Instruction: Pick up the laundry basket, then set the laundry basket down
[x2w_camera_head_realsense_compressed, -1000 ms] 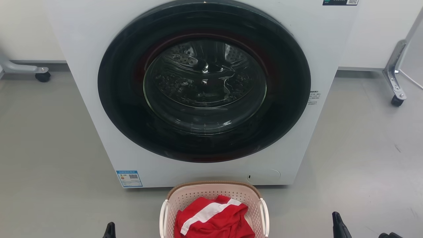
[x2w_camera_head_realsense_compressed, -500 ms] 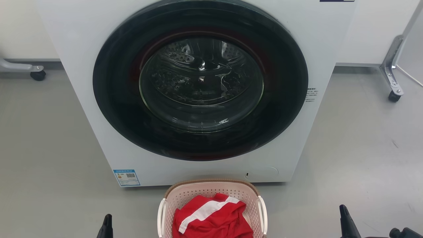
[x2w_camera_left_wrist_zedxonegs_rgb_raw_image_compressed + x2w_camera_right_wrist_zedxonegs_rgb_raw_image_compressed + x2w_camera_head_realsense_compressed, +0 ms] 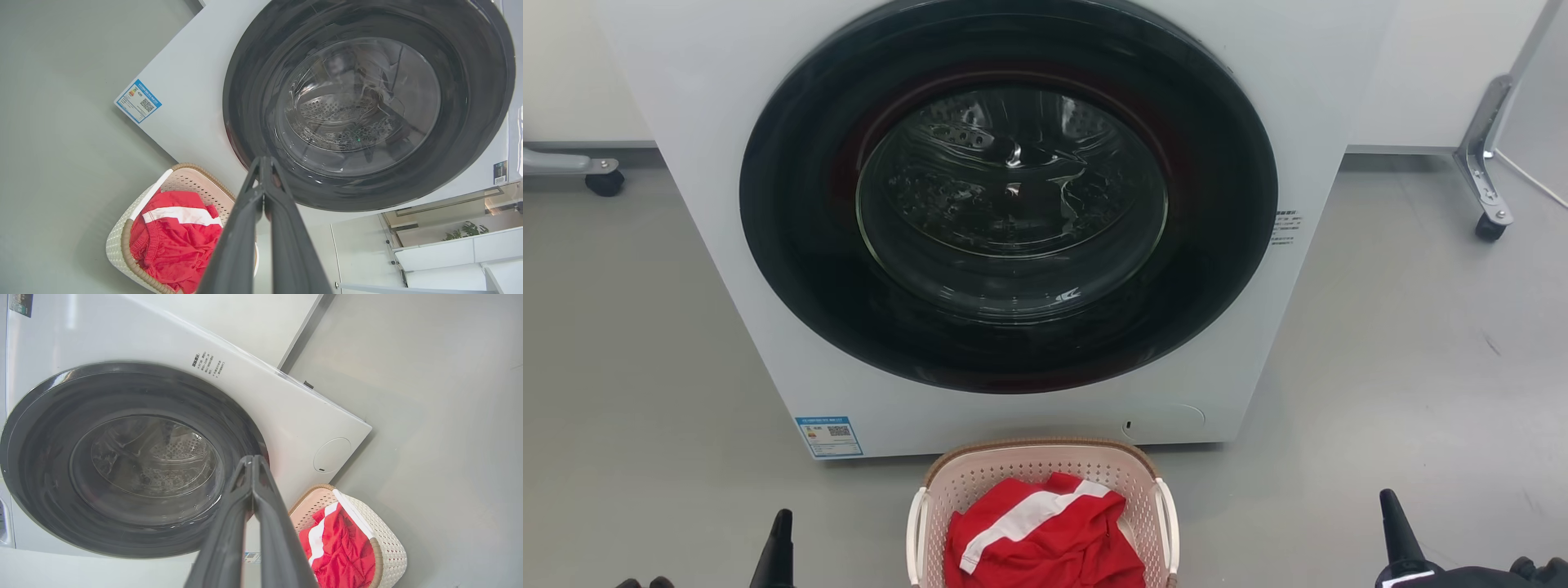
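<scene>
The laundry basket (image 3: pixel 1037 469), pale pink-beige with a brown rim and white side handles, stands on the grey floor just in front of the washer, at the bottom centre of the head view. A red garment with a white stripe (image 3: pixel 1045 535) lies in it. My left gripper (image 3: pixel 778 543) rises at the lower left, well left of the basket, fingers pressed together and holding nothing. My right gripper (image 3: pixel 1395 516) rises at the lower right, well right of the basket, also shut and empty. The basket (image 3: pixel 122 249) shows beside the shut left gripper (image 3: pixel 261 163), and the basket (image 3: pixel 388 539) shows beside the shut right gripper (image 3: pixel 251 461).
A white front-loading washer (image 3: pixel 686 163) with a large dark round door (image 3: pixel 1009 196), closed, stands right behind the basket. Metal frame legs on castors stand at the far left (image 3: pixel 605 181) and far right (image 3: pixel 1489 227). Grey floor (image 3: pixel 1421 351) lies open on both sides of the basket.
The head camera has tilted, shifting the whole picture slightly. Both grippers' fingertips show higher and farther out to the sides. The basket still stands in front of the washer.
</scene>
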Robot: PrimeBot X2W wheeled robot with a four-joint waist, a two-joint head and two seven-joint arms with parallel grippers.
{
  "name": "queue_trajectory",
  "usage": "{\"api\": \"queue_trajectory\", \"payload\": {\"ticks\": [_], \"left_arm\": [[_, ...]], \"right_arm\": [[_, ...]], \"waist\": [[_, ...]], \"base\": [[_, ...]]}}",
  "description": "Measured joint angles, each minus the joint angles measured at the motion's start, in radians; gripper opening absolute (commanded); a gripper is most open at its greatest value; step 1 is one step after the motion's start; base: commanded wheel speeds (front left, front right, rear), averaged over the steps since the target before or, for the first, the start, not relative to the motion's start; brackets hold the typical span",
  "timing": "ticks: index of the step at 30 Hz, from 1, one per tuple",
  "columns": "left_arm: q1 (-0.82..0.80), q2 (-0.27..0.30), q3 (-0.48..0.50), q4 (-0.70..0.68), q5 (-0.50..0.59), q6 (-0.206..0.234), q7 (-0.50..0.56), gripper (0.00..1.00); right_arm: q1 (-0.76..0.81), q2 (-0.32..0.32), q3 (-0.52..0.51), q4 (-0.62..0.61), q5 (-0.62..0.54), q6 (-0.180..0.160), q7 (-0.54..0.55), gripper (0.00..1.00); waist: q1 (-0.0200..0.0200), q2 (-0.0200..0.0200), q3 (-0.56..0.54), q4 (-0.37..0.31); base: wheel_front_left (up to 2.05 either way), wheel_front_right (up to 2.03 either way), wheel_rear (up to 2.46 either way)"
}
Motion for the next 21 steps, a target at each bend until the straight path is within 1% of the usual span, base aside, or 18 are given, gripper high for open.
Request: {"api": "queue_trajectory", "payload": {"ticks": [21], "left_arm": [[-0.077,-0.017,0.066,0.04,-0.266,-0.053,0.077,0.0]], "right_arm": [[-0.065,0.005,-0.094,0.044,0.267,0.058,0.076,0.0]], "waist": [[-0.0002,0.0,0.016,-0.018]], "base": [[0.0,0.0,0.0]]}}
